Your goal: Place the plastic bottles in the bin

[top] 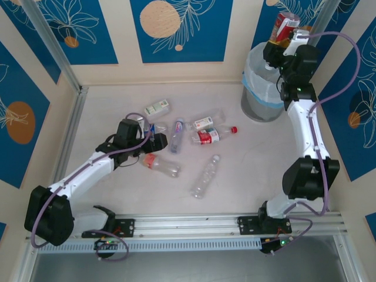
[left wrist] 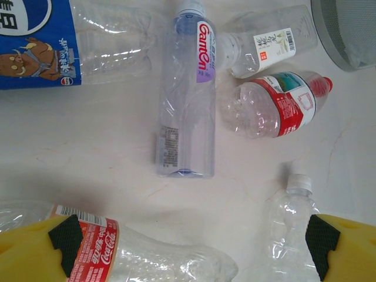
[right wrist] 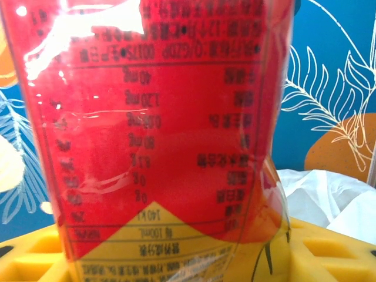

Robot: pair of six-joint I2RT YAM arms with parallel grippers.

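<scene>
Red label over gold, the held bottle is the piece that matters now. It is clamped in the right hand, high above the bin, which stands toward the 1 o'clock corner of the worktop. Its long axis runs roughly upright, 12 to 6 o'clock in the right wrist view, and the bin's white liner peeks out at 4 o'clock behind it. From overhead the held bottle sits toward the 1 o'clock side of the bin's mouth. Whether it hangs squarely over the opening cannot be told, so a release here probably wants a small shift toward the middle first. The blue panelled wall is close behind, leaving little room past the rim.

The left hand hangs spread wide and empty over the loose bottles mid-worktop, far nearer to them than the right. In its wrist view a cola bottle lies at 7 o'clock by one finger and a capped clear bottle at 5 o'clock by the other. A tall clear bottle lies lengthwise toward 12 o'clock. The pale worktop looks flat and smooth, so crushed bottles may slide when nudged.
</scene>
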